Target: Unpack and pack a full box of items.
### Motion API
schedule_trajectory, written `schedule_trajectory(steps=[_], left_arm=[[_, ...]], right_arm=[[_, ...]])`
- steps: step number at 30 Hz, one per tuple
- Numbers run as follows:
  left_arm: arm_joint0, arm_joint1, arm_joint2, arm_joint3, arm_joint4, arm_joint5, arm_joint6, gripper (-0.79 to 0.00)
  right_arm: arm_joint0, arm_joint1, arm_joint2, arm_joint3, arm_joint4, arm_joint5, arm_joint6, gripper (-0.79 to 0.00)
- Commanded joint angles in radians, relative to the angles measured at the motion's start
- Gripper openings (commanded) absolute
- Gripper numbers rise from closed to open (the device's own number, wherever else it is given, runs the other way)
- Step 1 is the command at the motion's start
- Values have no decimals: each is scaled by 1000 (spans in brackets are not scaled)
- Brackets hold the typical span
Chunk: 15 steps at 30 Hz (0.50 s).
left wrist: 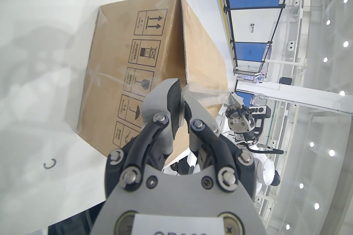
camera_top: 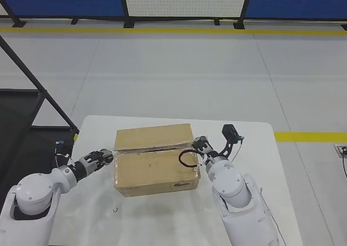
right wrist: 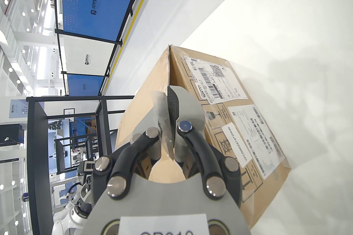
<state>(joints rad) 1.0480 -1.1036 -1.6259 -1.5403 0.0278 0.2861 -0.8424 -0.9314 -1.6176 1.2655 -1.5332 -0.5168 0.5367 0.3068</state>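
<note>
A brown cardboard box (camera_top: 155,160) lies closed in the middle of the white table (camera_top: 161,212). My left gripper (camera_top: 106,156) sits at the box's left end, level with its top edge. In the left wrist view this gripper (left wrist: 182,95) is shut on a crumpled strip of clear tape (left wrist: 205,95) that runs along the box (left wrist: 124,59) top seam. My right gripper (camera_top: 199,145) is at the box's right end. In its own view the right gripper (right wrist: 167,98) is shut on a strip of clear tape (right wrist: 162,120), beside the labelled end of the box (right wrist: 234,120).
A small black C-shaped ring (camera_top: 116,213) lies loose on the table in front of the box, and is seen again as the ring (left wrist: 50,163) in the left wrist view. A black frame (camera_top: 13,67) stands off the table's left side. The right gripper (left wrist: 237,113) shows beyond the box.
</note>
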Motion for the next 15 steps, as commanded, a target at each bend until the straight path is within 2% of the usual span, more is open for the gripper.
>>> schedule_trajectory(steps=[1, 11, 15], left_arm=[[2, 2, -2, 0, -2, -1, 2, -720], [12, 12, -10, -11, -18, -2, 14, -733], [25, 17, -18, -33, 6, -17, 51, -717]], right_arm=[[2, 0, 0, 3, 2, -3, 0, -785], [12, 2, -3, 13, 6, -7, -4, -785], [15, 3, -5, 17, 10, -8, -3, -785]])
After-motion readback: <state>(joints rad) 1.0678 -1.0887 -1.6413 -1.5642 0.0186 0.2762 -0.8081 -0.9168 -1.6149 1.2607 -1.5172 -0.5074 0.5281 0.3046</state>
